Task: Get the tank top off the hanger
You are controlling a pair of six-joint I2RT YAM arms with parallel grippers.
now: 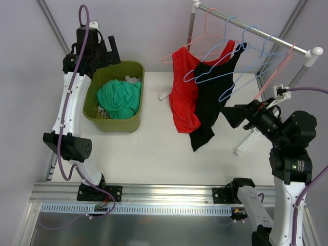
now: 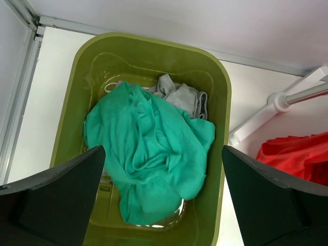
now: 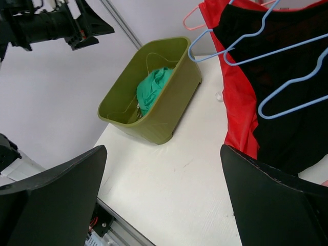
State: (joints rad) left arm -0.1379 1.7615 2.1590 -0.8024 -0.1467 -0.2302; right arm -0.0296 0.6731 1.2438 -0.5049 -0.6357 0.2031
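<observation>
While the left end effector [image 2: 163,151] hangs released above the olive bin [image 2: 221,102], its dark fingers [image 2: 61,200] spread wide with nothing between them, the wrist view cuts both fingers off at the bottom edge. Beneath it a teal garment [image 2: 148,148] lies crumpled in the bin, covering most of a grey garment [image 2: 182,95] at the far side. The cut of either cannot be made out. The bin's near end is hidden behind the fingers, and the top view shows the whole bin standing at the far left of the white desk [image 1: 154,148].

The right end effector [image 3: 163,148] is likewise released and empty, fingers wide, raised over the right of the desk and pointed toward the clothes. In its view the red tank top [image 3: 238,97] and the black tank top [image 3: 287,102] are cut off at the top and right, with the black one overlapping the red. Light blue hangers [image 3: 287,51] cross in front of the black one.

The top view shows the clothes rail [image 1: 256,31] at the far right, with both tank tops hanging from it. A pink hanger [image 1: 192,41] sits by the red top's straps. The hangers tangle, so which wire carries which top is hard to tell.
</observation>
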